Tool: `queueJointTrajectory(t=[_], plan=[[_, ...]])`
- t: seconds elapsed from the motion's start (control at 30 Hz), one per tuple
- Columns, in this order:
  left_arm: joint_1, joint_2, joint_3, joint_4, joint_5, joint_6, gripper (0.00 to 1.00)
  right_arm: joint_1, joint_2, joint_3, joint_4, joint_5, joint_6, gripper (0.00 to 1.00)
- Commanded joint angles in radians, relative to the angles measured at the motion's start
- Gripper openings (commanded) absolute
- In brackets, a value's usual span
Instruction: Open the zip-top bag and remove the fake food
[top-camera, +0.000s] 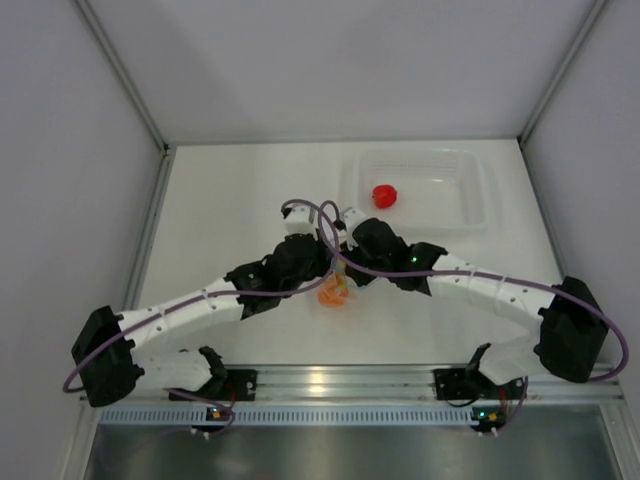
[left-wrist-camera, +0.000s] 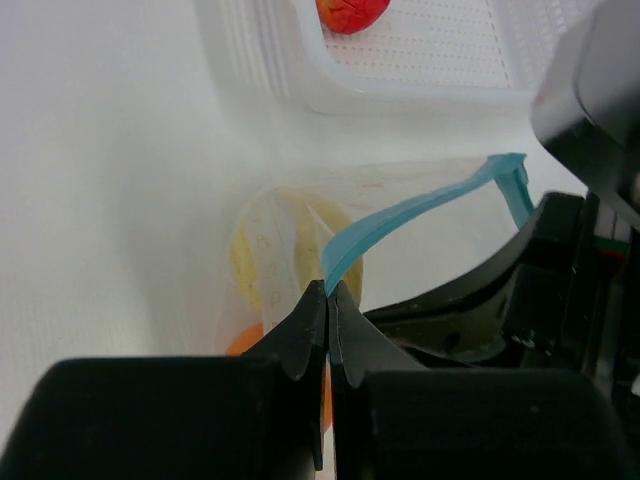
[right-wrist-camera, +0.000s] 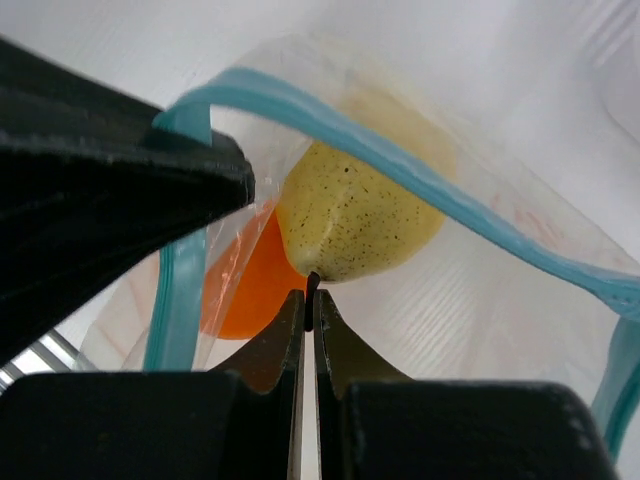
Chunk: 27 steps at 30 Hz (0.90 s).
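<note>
Left gripper (left-wrist-camera: 328, 292) clamped on zip-top bag (left-wrist-camera: 400, 217) blue strip; film limp, slippery. Right gripper (right-wrist-camera: 308, 297) apparently nips yellow pear (right-wrist-camera: 355, 215) stem: light, glossy, weak hold. Orange fruit (right-wrist-camera: 250, 285) at pear's 8 o'clock.

The two arms meet over the middle of the worktop (top-camera: 230, 190). Their wrists and looping purple cables (top-camera: 305, 208) crowd the space above the zip-top bag (top-camera: 337, 290), leaving only a narrow gap from above. The bag's mouth gapes wide toward the right gripper (right-wrist-camera: 306, 298), whose fingers are pinched on the yellow fruit's (right-wrist-camera: 350, 215) stem. The left gripper (left-wrist-camera: 328, 292), clamped on the blue strip (left-wrist-camera: 400, 215), crowds one side of that mouth. The orange fruit (right-wrist-camera: 245, 285) sits partly behind the yellow one. The tray (top-camera: 478, 215) stands just behind the right wrist, open above its red fruit (top-camera: 384, 195). The worktop's far left part lies free up to the walls (top-camera: 60, 150).
</note>
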<state>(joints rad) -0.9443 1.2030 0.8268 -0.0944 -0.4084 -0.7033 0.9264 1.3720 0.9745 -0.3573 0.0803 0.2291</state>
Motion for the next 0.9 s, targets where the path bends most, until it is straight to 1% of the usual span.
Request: queueJointTrajectory(t=[0.0, 0.2, 0.33, 0.47, 0.53, 0.67, 0.87], plan=[[-0.071, -0.014, 0.046, 0.005, -0.136, 0.082, 0.00, -0.012, 0.022, 0.084, -0.011, 0.039, -0.030, 0.00], [-0.088, -0.048, 0.005, 0.018, -0.138, 0.102, 0.00, -0.081, 0.105, 0.107, 0.087, 0.026, 0.012, 0.00], [-0.091, -0.062, -0.014, 0.016, -0.173, 0.110, 0.00, -0.084, 0.174, 0.171, 0.067, -0.033, 0.019, 0.00], [-0.091, -0.042, -0.008, 0.015, -0.216, 0.107, 0.00, -0.086, 0.145, 0.165, 0.075, -0.034, 0.041, 0.00], [-0.091, -0.008, 0.004, 0.013, -0.216, 0.111, 0.00, -0.086, 0.119, 0.159, 0.073, -0.040, 0.045, 0.00], [-0.091, 0.039, 0.018, 0.015, -0.222, 0.079, 0.00, -0.084, 0.087, 0.162, 0.021, -0.037, 0.046, 0.00], [-0.103, 0.066, 0.035, 0.021, -0.286, 0.038, 0.00, -0.084, 0.045, 0.161, -0.052, -0.037, 0.039, 0.00]])
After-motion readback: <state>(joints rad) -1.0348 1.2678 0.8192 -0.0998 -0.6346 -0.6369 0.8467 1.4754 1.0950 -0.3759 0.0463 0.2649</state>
